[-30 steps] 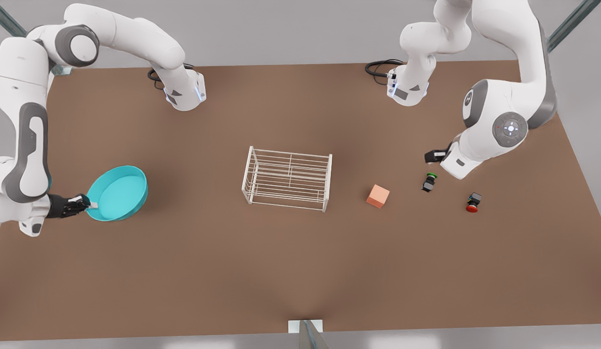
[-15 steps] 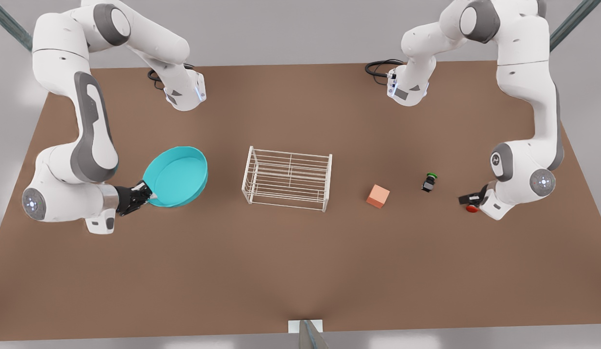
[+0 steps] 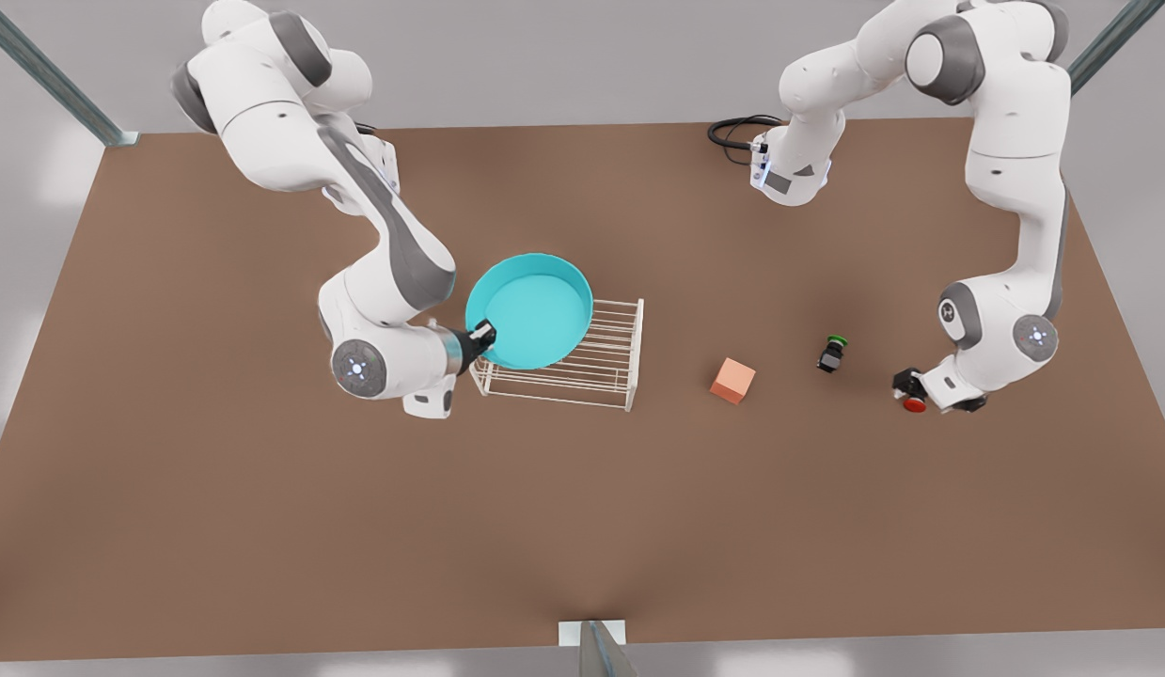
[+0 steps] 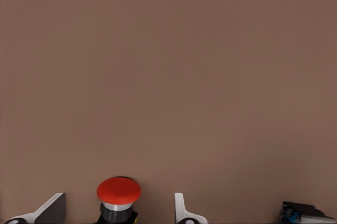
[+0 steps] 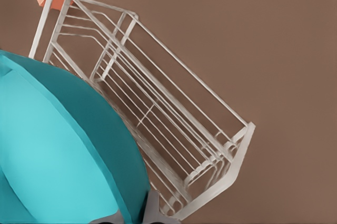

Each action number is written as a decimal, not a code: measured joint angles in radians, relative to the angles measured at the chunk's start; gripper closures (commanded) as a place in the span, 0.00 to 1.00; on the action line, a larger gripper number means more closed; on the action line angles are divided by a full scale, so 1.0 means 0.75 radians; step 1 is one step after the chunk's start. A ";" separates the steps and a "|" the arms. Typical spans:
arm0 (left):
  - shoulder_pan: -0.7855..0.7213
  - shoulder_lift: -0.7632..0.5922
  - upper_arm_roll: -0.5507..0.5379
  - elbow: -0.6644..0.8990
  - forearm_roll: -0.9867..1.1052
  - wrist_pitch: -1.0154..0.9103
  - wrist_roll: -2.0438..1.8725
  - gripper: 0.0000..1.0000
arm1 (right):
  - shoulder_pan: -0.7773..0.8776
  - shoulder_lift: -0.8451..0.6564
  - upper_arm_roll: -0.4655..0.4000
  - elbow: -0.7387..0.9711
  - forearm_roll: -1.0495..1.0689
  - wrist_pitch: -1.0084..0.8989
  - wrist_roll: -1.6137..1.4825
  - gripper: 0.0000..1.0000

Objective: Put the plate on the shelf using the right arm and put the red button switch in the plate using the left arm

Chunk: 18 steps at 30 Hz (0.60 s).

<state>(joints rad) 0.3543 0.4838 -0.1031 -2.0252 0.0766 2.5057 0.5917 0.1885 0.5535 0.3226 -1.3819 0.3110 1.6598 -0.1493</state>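
Right gripper [image 3: 481, 337] grips plate [image 3: 530, 310] above shelf [image 3: 601, 362].

— I'm scanning every feed for lettering. Are you reading anything on your side?

— Nothing. I'm finding no words, numbers or brand marks that I can read on anything in view.

— Same here; nothing legible is showing up for me.
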 measured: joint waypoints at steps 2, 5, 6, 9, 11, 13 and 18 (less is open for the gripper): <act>0.006 0.001 0.000 -0.019 -0.002 0.022 0.037 0.00 | 0.048 0.032 -0.044 0.019 0.025 0.037 0.069 0.74; 0.021 0.007 0.000 -0.039 -0.009 0.039 0.074 0.00 | 0.092 0.057 -0.080 0.019 0.046 0.092 0.159 0.74; 0.027 0.011 0.000 -0.041 -0.011 0.043 0.084 0.00 | 0.097 0.060 -0.082 0.013 0.050 0.107 0.186 0.74; 0.036 0.029 0.000 -0.043 -0.014 0.054 0.111 0.00 | 0.099 0.062 -0.083 -0.035 0.053 0.144 0.258 0.73; 0.042 0.046 0.000 -0.043 -0.015 0.061 0.127 0.00 | 0.100 0.053 -0.083 -0.088 0.055 0.162 0.299 0.73; 0.054 0.062 0.000 -0.044 -0.015 0.066 0.142 0.00 | 0.099 0.033 -0.082 -0.134 0.056 0.175 0.335 0.73; 0.067 0.075 0.001 -0.053 -0.016 0.073 0.171 0.00 | 0.093 -0.064 -0.087 -0.155 0.086 0.187 0.414 0.00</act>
<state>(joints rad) 0.4043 0.5404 -0.1027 -2.0651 0.0647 2.5606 0.7196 0.2580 0.5055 0.2574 -1.4978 0.3753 1.8003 0.1616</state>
